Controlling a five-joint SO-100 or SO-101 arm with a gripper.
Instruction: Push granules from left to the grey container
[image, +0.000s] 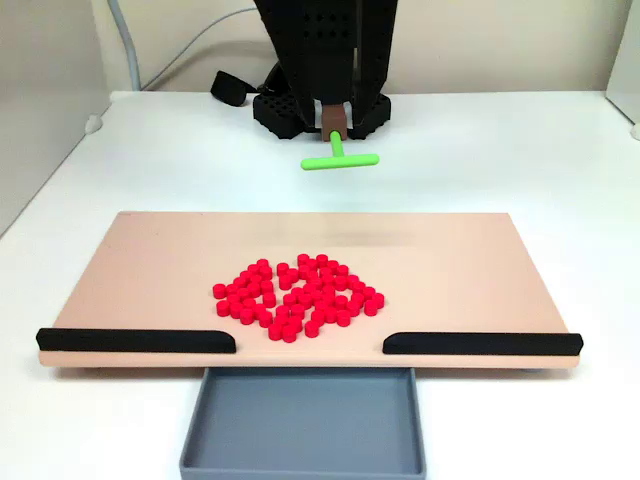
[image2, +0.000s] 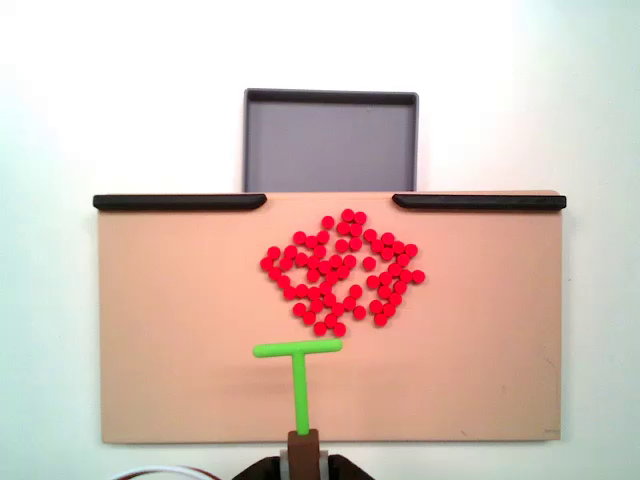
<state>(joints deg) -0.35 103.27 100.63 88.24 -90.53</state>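
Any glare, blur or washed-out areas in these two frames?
In a fixed view the table is blown out to near white, though the granules stay sharp; in a fixed view exposure is even, the granules slightly soft, and the tray is cropped at the bottom.

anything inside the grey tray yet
Nothing can be seen in the grey container: its floor is bare in both fixed views. All the granules lie on the tan board. The board's edge covers one strip of the container.
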